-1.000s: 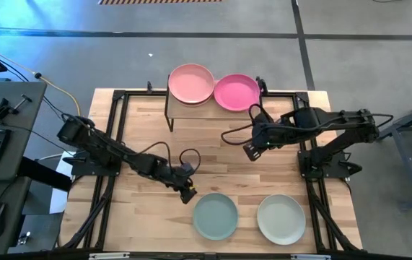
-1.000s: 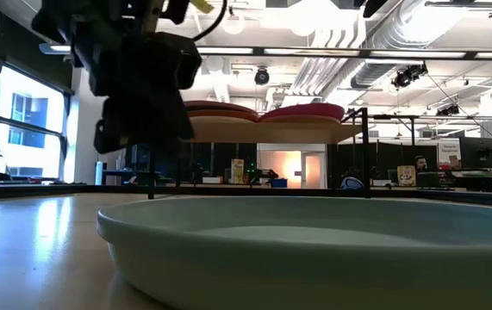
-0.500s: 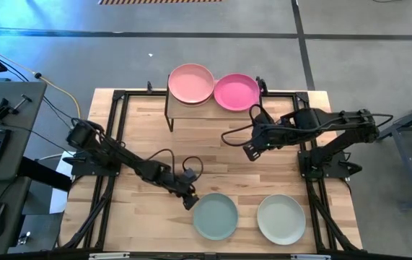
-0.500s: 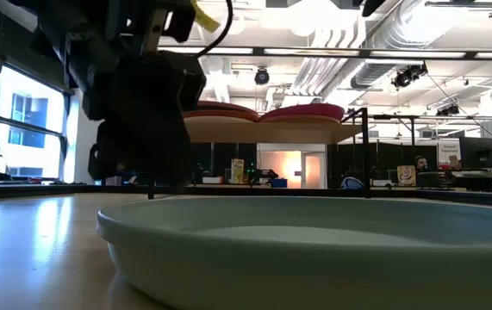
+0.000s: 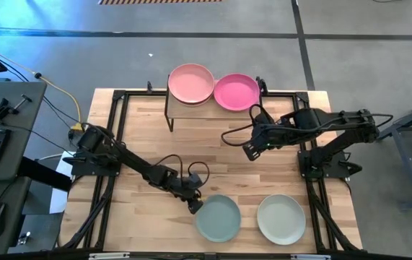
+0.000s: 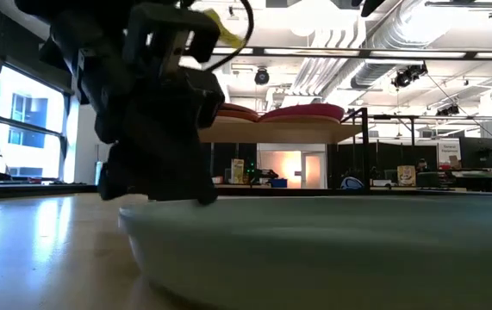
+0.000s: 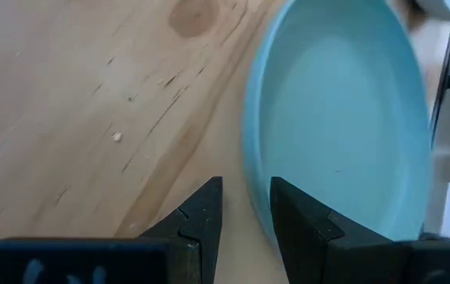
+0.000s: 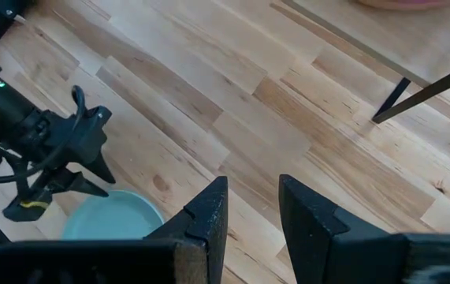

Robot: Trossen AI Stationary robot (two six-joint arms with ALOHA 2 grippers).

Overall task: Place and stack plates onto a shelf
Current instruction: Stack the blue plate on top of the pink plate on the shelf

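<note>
A pale teal plate [image 5: 218,218] lies flat on the tabletop near the near edge, and it fills the foreground of the low view [image 6: 332,250]. My left gripper [image 5: 195,206] [image 7: 247,197] is open at the plate's left rim, low over the wood. A peach-pink plate [image 5: 191,83] and a magenta plate [image 5: 236,92] sit side by side on the shelf [image 5: 168,115] at the far edge. An off-white plate [image 5: 281,219] lies to the right of the teal one. My right gripper [image 5: 249,152] [image 8: 254,197] is open, hovering over bare wood in front of the shelf. My left gripper straddles the teal plate's left rim [image 7: 254,189], slanting down from the table's left. One finger [image 7: 295,217] is over the plate's inside and the other [image 7: 205,213] is outside over the wood. The plate lies flat on the table. Whether a finger presses the rim I cannot tell.
The shelf's thin black legs [image 8: 414,95] stand on the far part of the table. Black frame rails [image 5: 115,144] run along the left and right sides. Bare wood lies between the shelf and the two near plates.
My left gripper has moved toward the near edge and the right, and down, until its fingers reached the teal plate's left rim. The teal plate has slid a little toward the right. The right arm has kept still.
</note>
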